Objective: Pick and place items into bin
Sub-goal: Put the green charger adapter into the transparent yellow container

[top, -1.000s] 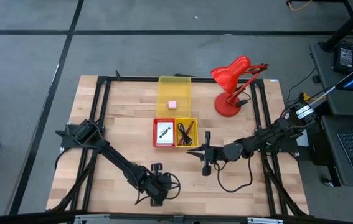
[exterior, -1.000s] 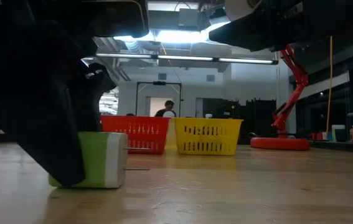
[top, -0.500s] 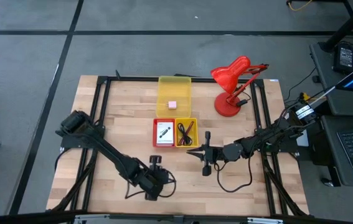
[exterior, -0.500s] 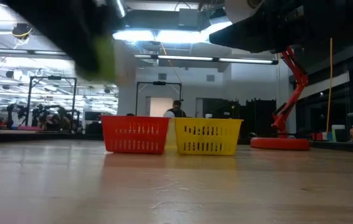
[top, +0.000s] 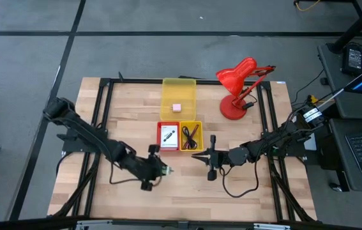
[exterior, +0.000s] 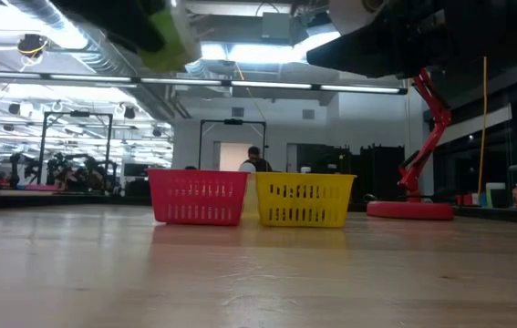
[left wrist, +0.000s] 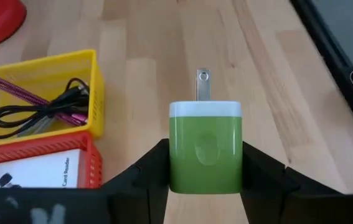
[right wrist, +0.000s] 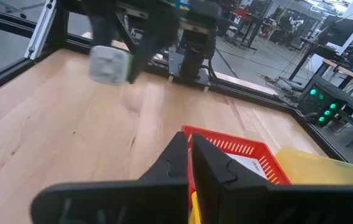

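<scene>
Cable [left wrist: 33,112] in yellow basket [left wrist: 95,93]

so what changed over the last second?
The left gripper, shut on the green block, lifted it off the table and carried it from the near edge toward the red bin. Unchanged: right gripper shut and parked beside the yellow bin, bin contents, lamp.
</scene>
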